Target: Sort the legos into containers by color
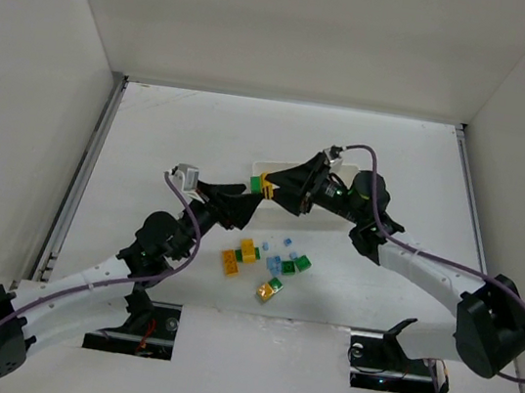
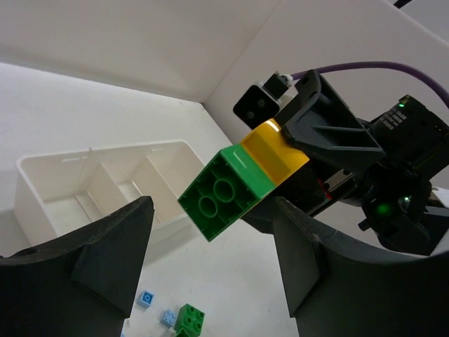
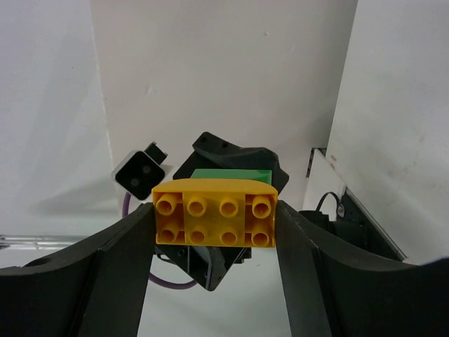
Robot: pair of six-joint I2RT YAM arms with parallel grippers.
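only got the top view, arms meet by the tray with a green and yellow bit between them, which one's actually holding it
observer: the right gripper, clamped on the yellow brick, whose studs face its wrist camera
operator: is left gripping the green one
observer: no, the left gripper is open; its fingers flank the green brick, which is plugged onto the yellow's underside, and a gap shows on one side

Brick pair (image 1: pixel 262 185) mid-air between left hand (image 2: pixel 210 207) and right hand (image 3: pixel 214 210); tray (image 2: pixel 31 196) behind; loose legos (image 1: pixel 230 261) on surface (image 1: pixel 155 121) in front.
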